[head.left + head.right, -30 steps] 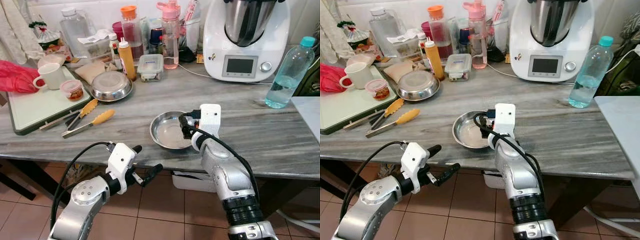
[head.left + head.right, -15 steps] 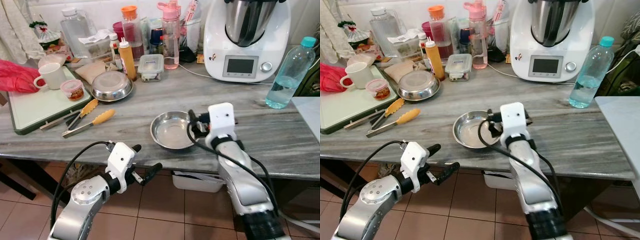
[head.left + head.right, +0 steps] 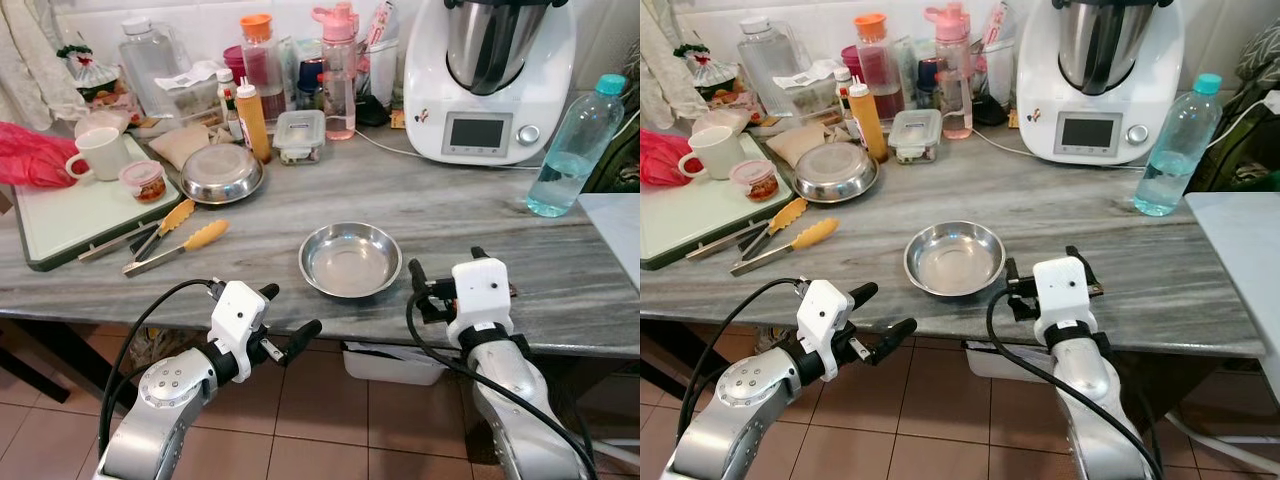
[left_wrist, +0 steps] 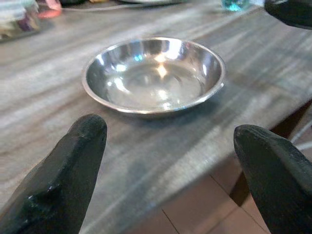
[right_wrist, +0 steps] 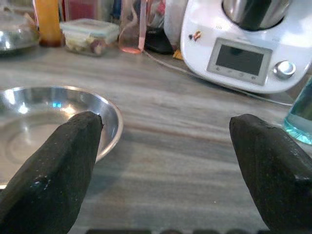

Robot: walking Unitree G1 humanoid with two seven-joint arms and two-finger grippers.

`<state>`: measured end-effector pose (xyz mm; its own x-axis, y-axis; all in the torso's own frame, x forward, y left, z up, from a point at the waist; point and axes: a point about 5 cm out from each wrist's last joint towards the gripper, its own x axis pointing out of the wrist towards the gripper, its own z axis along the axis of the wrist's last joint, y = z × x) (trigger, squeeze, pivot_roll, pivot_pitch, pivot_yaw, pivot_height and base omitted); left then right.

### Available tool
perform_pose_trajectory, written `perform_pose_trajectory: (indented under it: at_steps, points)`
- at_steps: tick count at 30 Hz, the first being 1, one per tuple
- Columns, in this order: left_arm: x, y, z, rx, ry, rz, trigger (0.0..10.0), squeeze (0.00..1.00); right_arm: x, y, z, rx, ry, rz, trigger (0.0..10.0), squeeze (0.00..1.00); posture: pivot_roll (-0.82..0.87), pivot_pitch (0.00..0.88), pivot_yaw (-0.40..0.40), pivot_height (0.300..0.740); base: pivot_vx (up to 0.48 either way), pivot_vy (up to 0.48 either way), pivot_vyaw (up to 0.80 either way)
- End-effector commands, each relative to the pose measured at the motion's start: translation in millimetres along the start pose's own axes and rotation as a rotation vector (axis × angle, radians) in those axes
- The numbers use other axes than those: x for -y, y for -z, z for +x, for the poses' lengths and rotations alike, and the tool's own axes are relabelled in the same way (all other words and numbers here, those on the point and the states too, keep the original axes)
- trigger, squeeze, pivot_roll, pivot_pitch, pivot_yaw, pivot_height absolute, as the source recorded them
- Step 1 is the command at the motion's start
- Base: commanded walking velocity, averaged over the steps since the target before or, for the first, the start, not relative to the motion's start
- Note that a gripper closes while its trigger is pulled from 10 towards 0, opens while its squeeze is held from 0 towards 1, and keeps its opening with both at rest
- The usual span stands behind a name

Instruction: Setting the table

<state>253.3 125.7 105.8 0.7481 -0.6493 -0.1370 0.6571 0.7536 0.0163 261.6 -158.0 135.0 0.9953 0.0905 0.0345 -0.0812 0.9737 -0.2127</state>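
On the grey marble counter (image 3: 480, 215), a white kitchen machine (image 3: 490, 80) stands at the back, well behind and to the right of the steel bowl (image 3: 350, 259). That empty bowl sits upright near the counter's front edge. A green-rimmed tray (image 3: 70, 215) lies far to the bowl's left, with yellow-handled tongs (image 3: 178, 246) between them. A water bottle (image 3: 566, 150) stands behind and to the right of the bowl. The right gripper (image 3: 445, 272) hovers just right of the bowl, fingers spread apart, holding nothing. The left gripper (image 3: 285, 320) hovers just off the counter edge, in front and left of the bowl, fingers wide and empty.
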Motion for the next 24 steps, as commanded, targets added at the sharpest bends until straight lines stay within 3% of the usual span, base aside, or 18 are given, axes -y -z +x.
perform_pose_trajectory:
  at_steps: [1,8,11,17,20,24]
  points:
    - [-9.3,-4,-0.1,0.016,-0.053,0.023,10.0,0.0,2.7,-7,-1.5,0.028,0.019,0.022,10.0,0.0,-0.1,0.008,0.074,0.74,0.0,0.0,0.0]
    - [-14.8,-4,5.1,0.045,-0.196,0.046,10.0,0.0,12.1,-8,-6.3,0.019,0.068,0.063,10.0,0.0,-0.11,0.011,0.079,0.74,0.0,0.0,0.0]
    - [-16.3,-3,8.7,0.062,-0.273,0.027,10.0,0.0,13.4,-11,-7.6,0.022,0.087,0.161,10.0,0.0,-0.12,0.01,0.078,0.74,0.0,0.0,0.0]
    - [-16.9,-2,13.6,0.068,-0.33,0.017,10.0,0.0,14.9,-8,-6.8,-0.009,0.117,0.178,10.0,0.0,-0.12,0.01,0.075,0.74,0.0,0.0,0.0]
    - [-19.4,-2,15.6,0.064,-0.363,0.025,10.0,0.0,9.1,-5,-3.5,-0.032,0.077,0.264,10.0,0.0,-0.11,0.01,0.073,0.74,0.0,0.0,0.0]
    - [-25.4,1,14.8,0.037,-0.402,-0.014,10.0,0.0,9.7,-3,-0.7,-0.04,0.091,0.238,10.0,0.0,-0.11,0.009,0.073,0.74,0.0,0.0,0.0]
